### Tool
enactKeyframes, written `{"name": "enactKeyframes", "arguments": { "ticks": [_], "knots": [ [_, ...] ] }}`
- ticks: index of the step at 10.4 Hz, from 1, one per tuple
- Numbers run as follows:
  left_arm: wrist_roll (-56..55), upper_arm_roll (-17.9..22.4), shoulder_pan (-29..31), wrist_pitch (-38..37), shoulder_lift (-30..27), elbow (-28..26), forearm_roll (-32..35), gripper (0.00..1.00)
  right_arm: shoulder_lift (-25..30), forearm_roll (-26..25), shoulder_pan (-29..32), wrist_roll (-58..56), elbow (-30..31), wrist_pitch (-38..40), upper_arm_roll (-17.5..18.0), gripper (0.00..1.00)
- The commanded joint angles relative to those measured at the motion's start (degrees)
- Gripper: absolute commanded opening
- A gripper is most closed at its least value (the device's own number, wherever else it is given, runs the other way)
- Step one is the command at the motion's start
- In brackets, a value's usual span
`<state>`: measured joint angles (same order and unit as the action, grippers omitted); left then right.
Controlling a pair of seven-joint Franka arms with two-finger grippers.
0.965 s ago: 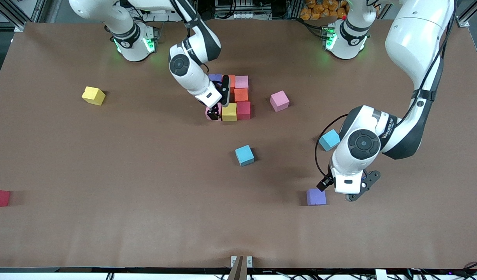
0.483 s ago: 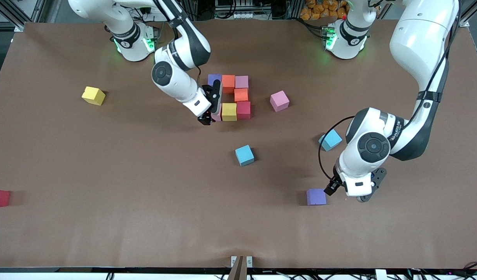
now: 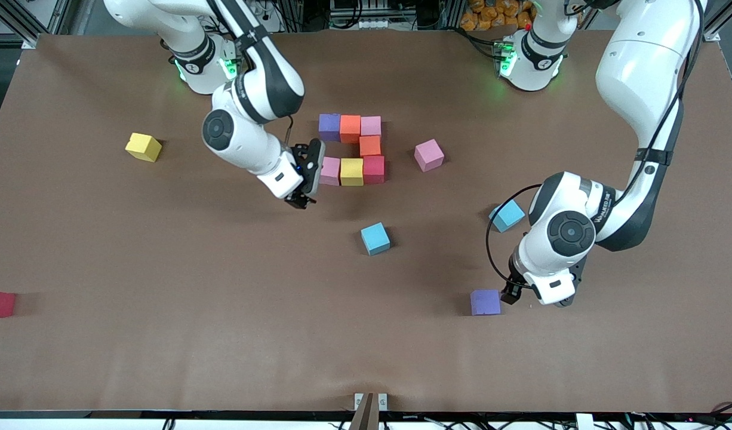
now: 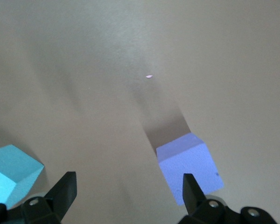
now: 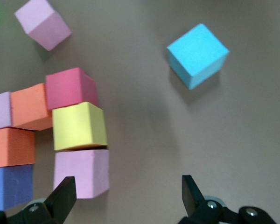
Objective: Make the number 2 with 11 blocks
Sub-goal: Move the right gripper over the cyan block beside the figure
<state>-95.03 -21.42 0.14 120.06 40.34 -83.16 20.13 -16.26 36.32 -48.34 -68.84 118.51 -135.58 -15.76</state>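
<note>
With seven blocks [image 3: 351,148] already laid as the top of the 2, the right gripper [image 3: 301,195] hangs spread and empty just beside them, while the left gripper [image 3: 536,297], fingers spread too, sits beside the loose purple block [image 3: 485,302], likely next.
</note>
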Motion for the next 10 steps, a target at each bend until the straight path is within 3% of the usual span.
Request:
{"name": "enactKeyframes", "arguments": {
  "ticks": [1,6,10],
  "knots": [
    [-5.9,0.3,0.4,2.7,0.0,-0.1,-2.3,1.0,-4.3,-0.8,-0.3,8.3,-4.1,0.4,-0.4,1.0],
    [-19.9,1.6,0.0,6.6,1.6,1.2,-2.4,1.0,-11.2,0.0,-3.3,43.5,-10.5,-9.0,-0.3,1.0],
    [-23.0,1.6,0.0,6.7,3.0,3.3,-2.5,1.0,-21.9,0.3,-4.9,69.1,-25.6,-9.0,-1.9,1.0]
  ]
}}
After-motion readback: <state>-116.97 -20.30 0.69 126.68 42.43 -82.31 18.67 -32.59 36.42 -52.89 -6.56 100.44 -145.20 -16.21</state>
